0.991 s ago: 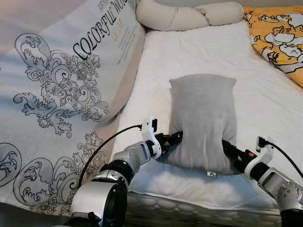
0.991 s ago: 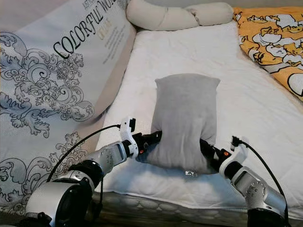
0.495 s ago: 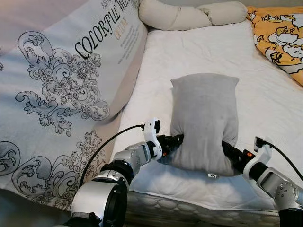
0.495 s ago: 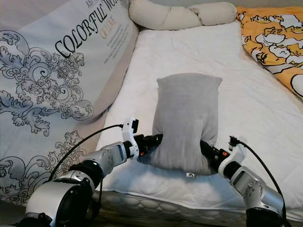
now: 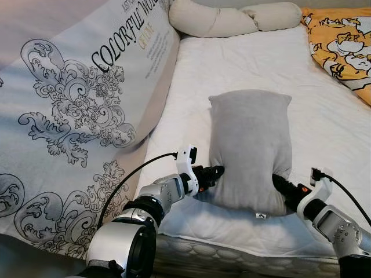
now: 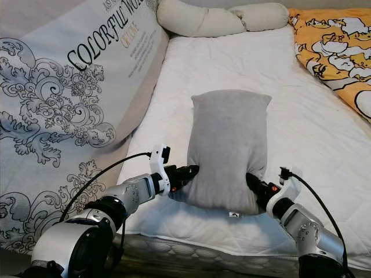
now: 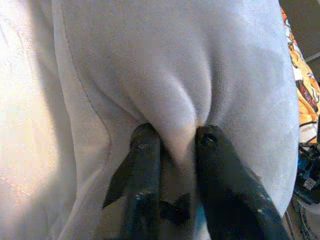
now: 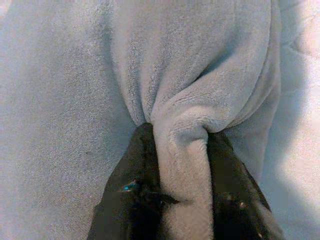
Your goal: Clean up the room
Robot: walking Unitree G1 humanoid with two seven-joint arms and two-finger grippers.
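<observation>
A grey plush pillow (image 5: 249, 150) lies lengthwise on the white mattress (image 5: 243, 69), near its front edge. My left gripper (image 5: 215, 171) pinches a fold of the pillow's left side low down. In the left wrist view the two black fingers (image 7: 145, 150) squeeze a ridge of grey fabric (image 7: 180, 120). My right gripper (image 5: 277, 180) grips the pillow's right side at about the same height. In the right wrist view its fingers (image 8: 145, 145) are shut on a thick fold of the plush (image 8: 180, 130).
A large patterned cushion or mattress panel with printed lettering (image 5: 81, 116) leans along the left of the bed. A long cream bolster (image 5: 232, 17) lies at the head. An orange cartoon-print blanket (image 5: 342, 40) covers the far right corner. A small label (image 5: 260, 215) shows at the pillow's near edge.
The view has shifted slightly. The pillow and both grippers hold nearly the same pose, with both grips kept on its sides.
</observation>
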